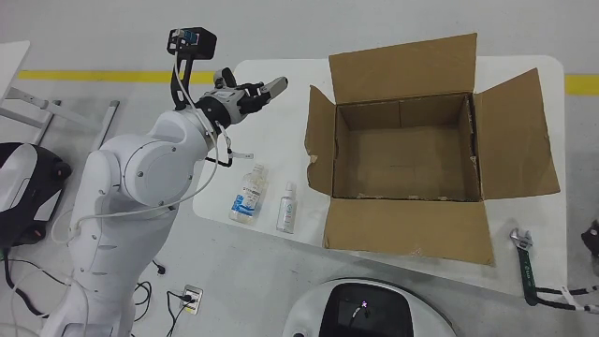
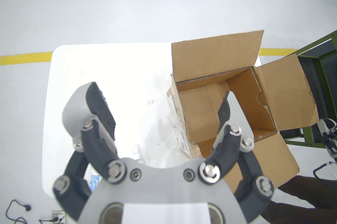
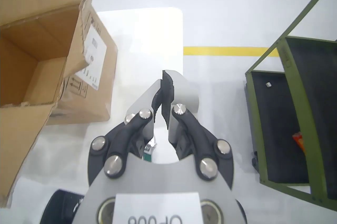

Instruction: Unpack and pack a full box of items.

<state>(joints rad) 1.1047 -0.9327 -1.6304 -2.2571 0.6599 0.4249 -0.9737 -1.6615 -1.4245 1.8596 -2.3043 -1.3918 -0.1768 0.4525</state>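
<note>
Two bottles lie on their sides just off the left flap of the box (image 1: 408,228). One is a larger clear bottle (image 1: 247,193) with a blue label, and between it and the box is a small white bottle (image 1: 287,208). The box stands open with all four flaps splayed, and its floor shows bare cardboard. A wrench (image 1: 522,264) lies off the box's near-right corner, at the edge of the table (image 1: 281,140).

Both bottles look like light, smooth plastic. Being round, they would probably roll or slip out of a pinch at the ends. A grip across the middle of the body, square to its length, seems safest, and the larger one may give a little when squeezed. The wrench is likely heavy, stiff and thin, so it is best taken at mid-handle to keep it from swinging.

The left gripper (image 1: 270,88) hangs above the table off the box's far-left corner, fingers spread wide and empty. The right gripper (image 3: 164,89) sits off the box's right side, its pads nearly touching with nothing between them.
</note>
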